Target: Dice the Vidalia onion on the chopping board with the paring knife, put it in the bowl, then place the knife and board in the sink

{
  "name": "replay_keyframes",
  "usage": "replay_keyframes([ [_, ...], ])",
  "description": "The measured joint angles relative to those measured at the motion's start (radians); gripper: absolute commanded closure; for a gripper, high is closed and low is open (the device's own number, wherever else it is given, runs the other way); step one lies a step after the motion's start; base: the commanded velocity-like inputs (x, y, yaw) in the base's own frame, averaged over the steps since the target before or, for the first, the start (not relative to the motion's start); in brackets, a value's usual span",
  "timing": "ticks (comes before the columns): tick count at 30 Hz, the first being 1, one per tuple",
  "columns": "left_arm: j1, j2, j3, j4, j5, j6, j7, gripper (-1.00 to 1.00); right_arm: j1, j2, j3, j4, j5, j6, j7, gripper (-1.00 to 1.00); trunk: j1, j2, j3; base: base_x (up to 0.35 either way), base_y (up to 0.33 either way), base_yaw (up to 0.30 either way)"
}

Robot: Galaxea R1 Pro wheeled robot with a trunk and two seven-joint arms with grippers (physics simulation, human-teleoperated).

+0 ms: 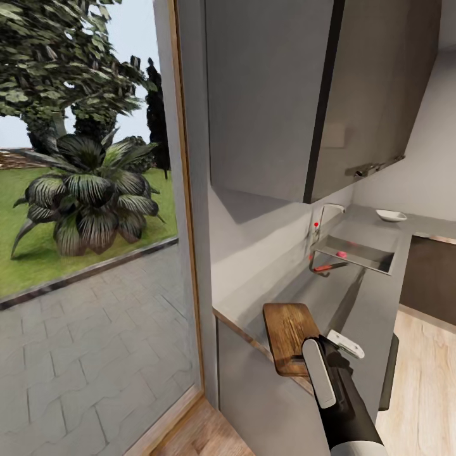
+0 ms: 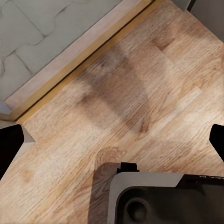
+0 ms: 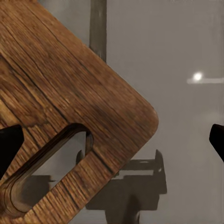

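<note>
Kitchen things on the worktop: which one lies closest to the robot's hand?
The chopping board, right beside the right hand; the paring knife and bowl lie farther along.

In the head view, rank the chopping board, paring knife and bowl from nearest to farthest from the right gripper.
1. Chopping board: directly at the right gripper, on the countertop's near end.
2. Paring knife: farther along, beside the sink.
3. Bowl: beyond the sink, at the far corner.
</note>
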Motion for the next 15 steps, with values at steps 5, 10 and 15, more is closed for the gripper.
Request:
replay_keyframes([
  [5,0.000,0.000,0.000,0.000,-0.001,0.000,0.000,-1.00,0.000,0.000,0.001,0.000,0.008,0.000,-0.012,-1.00,0.000,0.000,0.000,0.000,0.000,0.000],
  [10,0.000,0.000,0.000,-0.001,-0.001,0.000,0.000,-1.00,0.000,0.000,0.023,0.000,0.008,-0.003,-0.131,-1.00,0.000,0.000,0.000,0.000,0.000,0.000],
  [15,0.000,0.000,0.000,-0.002,-0.001,0.000,0.000,-1.00,0.000,0.000,0.055,0.000,0.007,-0.004,-0.173,-1.00,0.000,0.000,0.000,0.000,0.000,0.000],
])
